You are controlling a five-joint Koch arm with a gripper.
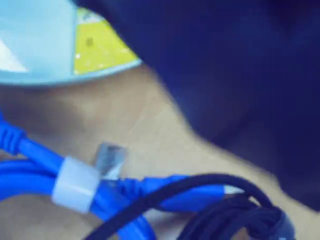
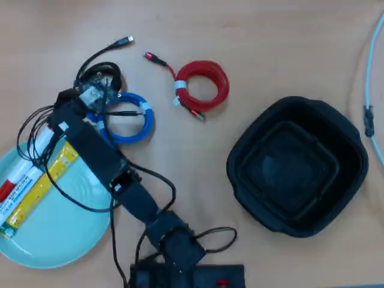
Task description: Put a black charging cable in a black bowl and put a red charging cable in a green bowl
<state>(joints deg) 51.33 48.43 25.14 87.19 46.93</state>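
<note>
Presently the claw point(image 2: 99, 81) sits at the far end of the arm point(image 2: 114, 174), which runs from its base at the 6 o'clock edge of the overhead view up toward 10 o'clock. The claw is beside the black charging cable point(image 2: 105, 71); whether its jaws are parted or closed, and whether they grip anything, cannot be told — the overhead view hides the tips behind the wrist housing, and the wrist view shows only a dark blurred mass at its 2 o'clock corner.

The black charging cable lies on the bench point(image 2: 240, 36) as a small coil, beside the claw, with a loose tail curving toward 12 o'clock and ending in a silver-tipped plug point(image 2: 126, 41). In the wrist view its dark strands point(image 1: 235, 210) cross over the blue cable point(image 1: 30, 165), which is bound by a white tie point(image 1: 75, 184).

The blue cable point(image 2: 129, 117) forms a round coil touching the black coil on its 5 o'clock side.

The red charging cable point(image 2: 204, 84) is a neat round coil with a white tie, lying on the bench well apart from the claw, toward 3 o'clock of it.

The black bowl point(image 2: 300, 165) stands empty at 3 o'clock in the overhead view — deep, rounded-square, stepped inside.

The green bowl point(image 2: 54, 240) sits at 8 o'clock, partly under the arm, and holds a red-and-white item point(image 2: 21, 177) and a yellow item point(image 2: 42, 186) side by side.
</note>
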